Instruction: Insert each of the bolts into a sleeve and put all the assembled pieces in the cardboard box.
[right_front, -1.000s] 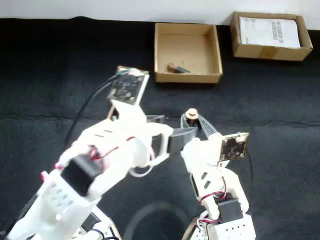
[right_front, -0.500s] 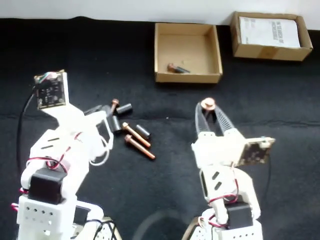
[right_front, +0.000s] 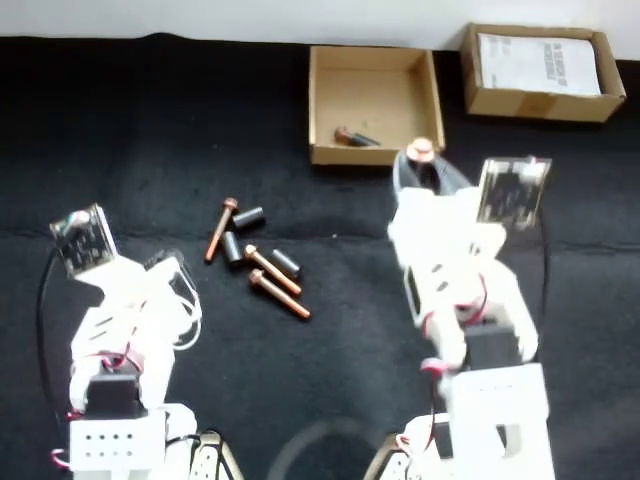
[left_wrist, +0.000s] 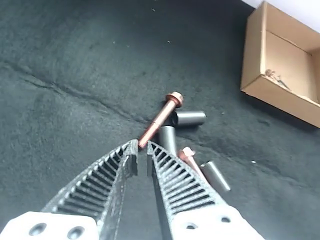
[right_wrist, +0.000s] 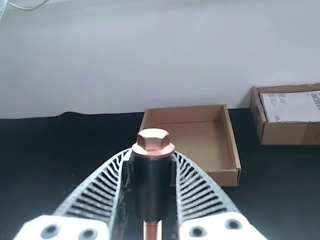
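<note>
My right gripper (right_front: 421, 163) is shut on a dark sleeve with a copper bolt (right_wrist: 152, 172) standing through it, head up. It hovers just short of the front right corner of the cardboard box (right_front: 322, 100), which holds one assembled piece (right_front: 355, 137). Three loose copper bolts (right_front: 220, 228) (right_front: 271, 269) (right_front: 280, 295) and three dark sleeves (right_front: 248, 215) (right_front: 232, 246) (right_front: 286, 263) lie on the black cloth at centre left. My left gripper (left_wrist: 141, 150) is shut with nothing in it, low at the left, its tips pointing at the nearest bolt (left_wrist: 161, 117).
A second cardboard box (right_front: 483, 95) with a printed sheet inside stands at the back right. Black cloth covers the whole table, with a white wall behind it. Open room lies between the two arms.
My left arm has drawn back from the centre to the lower left, uncovering the loose bolts and sleeves. My right gripper has carried the sleeved bolt away from me toward the box.
</note>
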